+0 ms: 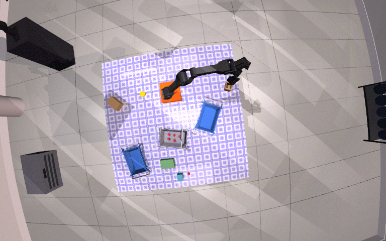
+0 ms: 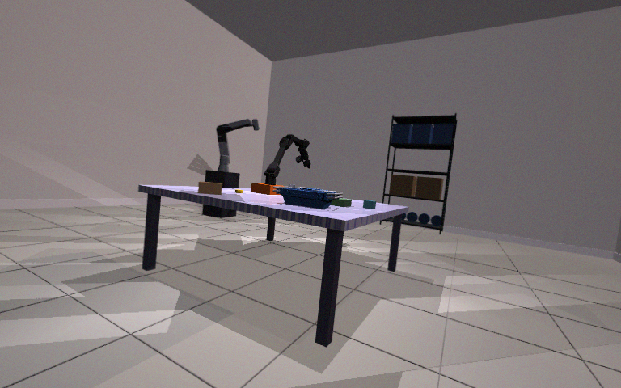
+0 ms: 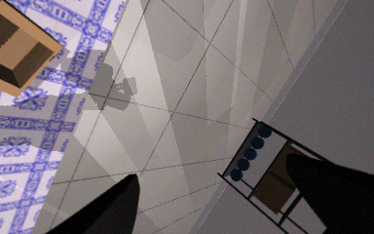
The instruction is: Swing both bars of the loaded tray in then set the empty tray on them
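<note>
Black tapered gripper fingers were closest to the wrist camera. The black parallel-jaw gripper (image 1: 230, 81) (image 2: 303, 162) (image 3: 212, 172) stood nearly fully open, nothing between the fingers. It hung above the table's right side, by a small open tan box (image 1: 227, 90) (image 3: 16, 92). Risk: a low swing toward the trays could clip that box.

Next out, nearer: a blue plastic tray (image 1: 209, 117), looked empty, bars at its ends. Farther left, the grey plastic tray (image 1: 172, 146) held small red blocks (image 1: 174, 135); that was the load. Its right wire bar (image 1: 183, 138) looked partly inboard; left wire bar (image 1: 160, 137) looked out at the end. Couldn't confirm either was seated. A bar left half-swung would likely let the upper tray tip or drop into the load. Pushing a bar too hard could slide the tray or jostle blocks.

Near left: a second blue plastic tray (image 1: 135, 160) (image 2: 306, 198), also looked empty. Couldn't tell which blue one was meant; wrong pick possible. Both sat skewed to the grey tray, so missed yaw would put corners off the bars. Off-centre grip could tilt it; early release could drop it crooked.
</note>
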`<action>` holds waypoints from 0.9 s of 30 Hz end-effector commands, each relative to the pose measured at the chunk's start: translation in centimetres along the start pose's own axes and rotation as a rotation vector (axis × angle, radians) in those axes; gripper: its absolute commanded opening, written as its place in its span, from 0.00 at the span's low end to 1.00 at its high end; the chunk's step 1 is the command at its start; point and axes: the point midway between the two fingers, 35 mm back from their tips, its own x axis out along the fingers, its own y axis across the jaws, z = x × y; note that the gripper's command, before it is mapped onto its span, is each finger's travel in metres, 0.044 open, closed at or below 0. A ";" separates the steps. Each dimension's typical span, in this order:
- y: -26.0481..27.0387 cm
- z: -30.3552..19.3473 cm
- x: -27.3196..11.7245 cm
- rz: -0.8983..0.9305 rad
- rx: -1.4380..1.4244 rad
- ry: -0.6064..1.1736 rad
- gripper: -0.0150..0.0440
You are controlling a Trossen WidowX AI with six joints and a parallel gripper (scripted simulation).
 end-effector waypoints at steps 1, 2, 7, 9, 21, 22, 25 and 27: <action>0.0 0.0 0.0 0.000 0.000 0.000 0.89; 0.0 0.0 0.0 0.000 0.000 0.000 0.84; 0.0 0.0 0.0 0.000 0.000 0.000 0.62; 0.0 0.0 0.0 0.000 0.000 0.000 0.53; 0.0 0.0 0.0 0.000 0.000 0.000 0.40; 0.0 0.0 0.0 0.000 0.000 0.000 0.40; 0.0 0.0 0.0 0.000 0.000 0.000 0.40; 0.0 0.0 0.0 0.000 0.000 0.000 0.40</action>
